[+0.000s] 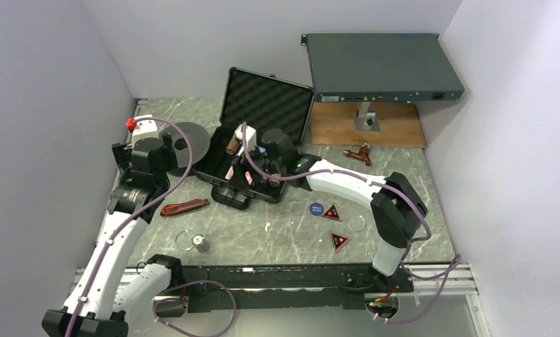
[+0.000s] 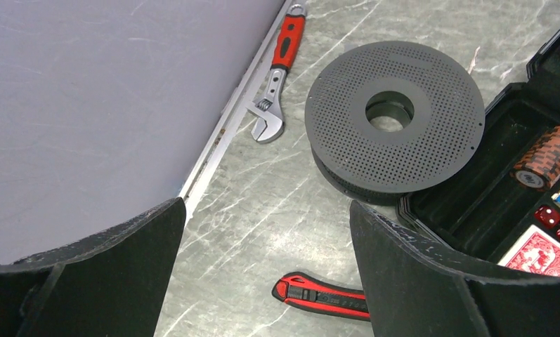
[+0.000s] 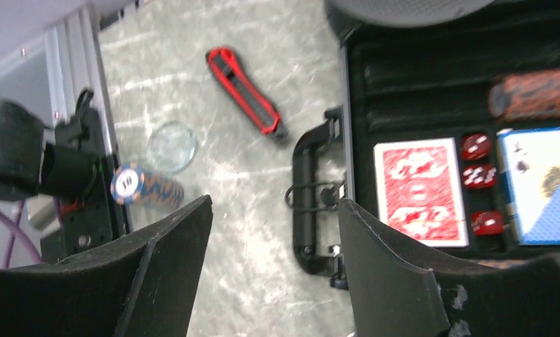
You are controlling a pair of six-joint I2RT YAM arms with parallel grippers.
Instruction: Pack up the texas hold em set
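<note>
Chip stack (image 3: 145,188) stands upright outside the briefcase (image 3: 403,77).
Right gripper (image 3: 273,210), parted and empty above the handle (image 3: 306,196), looks nearer than the wide-open, empty left gripper (image 2: 268,210).

Grey marbled worktop (image 1: 277,232), with an open black briefcase (image 1: 266,105) sitting left of centre. Left of the briefcase: dark grey spool (image 1: 199,140) just beside it, red adjustable wrench (image 2: 273,84) beyond that by the wall. In front: red-black utility knife (image 1: 185,207), then a clear round dish (image 1: 185,237) with a striped chip stack (image 1: 202,243) just beside it. Right of the briefcase: blue round button (image 1: 317,208) just beside a red-black triangular marker (image 1: 331,212), a second marker (image 1: 339,241) nearer the arm bases, a small red tool (image 1: 359,153), and a wooden board (image 1: 396,126) toward the far side.
</note>
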